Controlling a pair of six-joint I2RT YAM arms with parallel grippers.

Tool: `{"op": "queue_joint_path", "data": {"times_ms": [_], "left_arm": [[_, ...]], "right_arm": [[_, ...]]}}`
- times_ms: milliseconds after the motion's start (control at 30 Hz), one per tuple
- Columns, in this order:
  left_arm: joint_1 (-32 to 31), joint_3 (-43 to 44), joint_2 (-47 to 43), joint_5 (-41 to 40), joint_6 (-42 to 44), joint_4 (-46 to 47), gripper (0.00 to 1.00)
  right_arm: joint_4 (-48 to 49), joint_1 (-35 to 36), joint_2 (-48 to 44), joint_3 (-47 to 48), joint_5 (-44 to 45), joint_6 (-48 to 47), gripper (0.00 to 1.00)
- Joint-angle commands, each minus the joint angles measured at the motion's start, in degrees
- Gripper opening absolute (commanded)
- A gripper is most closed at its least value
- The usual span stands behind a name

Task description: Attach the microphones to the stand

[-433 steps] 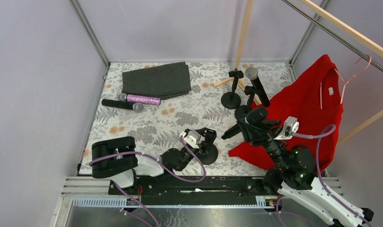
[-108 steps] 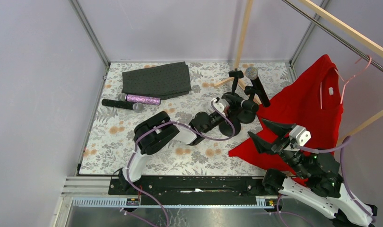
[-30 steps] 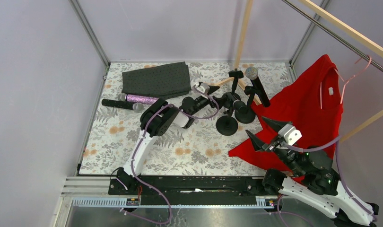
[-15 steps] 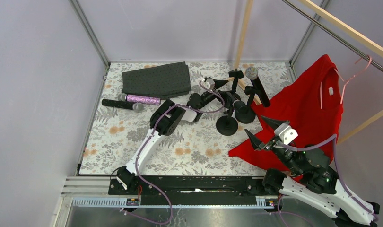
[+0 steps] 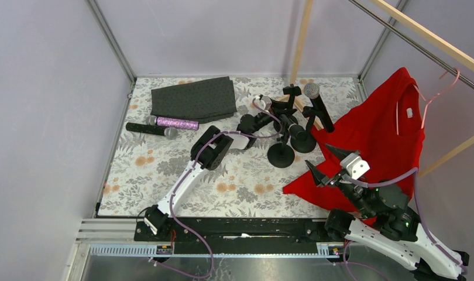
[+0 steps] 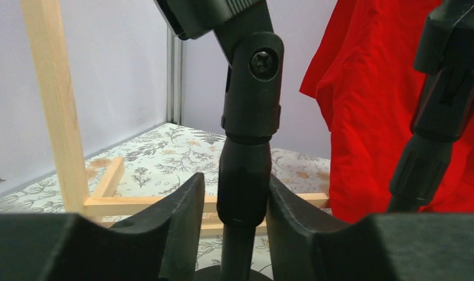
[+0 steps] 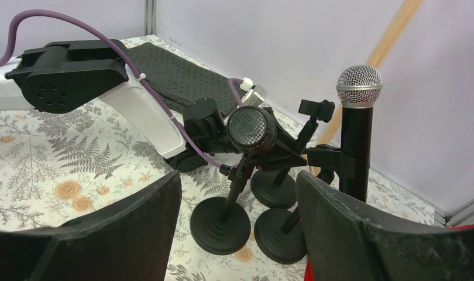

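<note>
Three black stands are grouped at the back middle. One stand [image 5: 280, 154] carries a tilted black microphone [image 7: 250, 130]. Another [image 7: 287, 234] holds an upright black microphone [image 5: 318, 108]. The third stand's clip [image 5: 291, 91] holds nothing, and my left gripper [image 5: 280, 111] is shut round its post [image 6: 244, 175]: the right finger touches it and the left finger [image 6: 188, 216] is a sliver off. A purple glitter microphone [image 5: 175, 123] and a black microphone [image 5: 150, 129] lie on the table at the left. My right gripper [image 5: 318, 157] hangs open and empty at the front right.
A red shirt [image 5: 387, 140] on a hanger drapes down at the right, under my right gripper. A folded dark cloth [image 5: 193, 98] lies at the back left. A wooden rack's upright [image 5: 301, 41] and foot [image 6: 106, 202] stand just behind the stands.
My left gripper reached further back and right to the empty stand, and its jaws closed in from half open onto the post. My right gripper has let go of a black microphone and opened.
</note>
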Motion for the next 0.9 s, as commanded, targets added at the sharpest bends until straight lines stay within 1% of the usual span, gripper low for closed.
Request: {"op": "queue_joint_path", "data": {"times_ms": [0, 33, 167, 300, 467, 867], "left_arm": [[0.03, 1.63, 0.22, 0.84, 0.01, 1.26, 0.41], [0.03, 1.18, -0.02, 0.95, 0.05, 1.59, 0.37], [0.28, -0.94, -0.75, 0.73, -0.48, 3.47, 0.18], [0.85, -3.99, -1.96, 0.71, -1.34, 5.95, 0.12], [1.87, -10.80, -5.55, 1.72, -0.24, 8.13, 0.00], [4.95, -33.84, -21.17, 1.60, 6.49, 9.85, 0.00]], "right_arm": [[-0.05, -0.09, -1.40, 0.38, 1.73, -0.52, 0.78], [-0.04, -0.09, -1.59, 0.29, 1.74, -0.50, 0.78], [0.08, -0.09, -1.92, 0.25, 1.90, -0.33, 0.78], [0.06, -0.09, -1.76, 0.18, 1.72, -0.19, 0.78], [0.63, -0.09, -1.58, 0.18, 1.68, -0.06, 0.78], [3.29, -0.09, -0.77, 0.36, -0.27, 1.37, 0.78]]}}
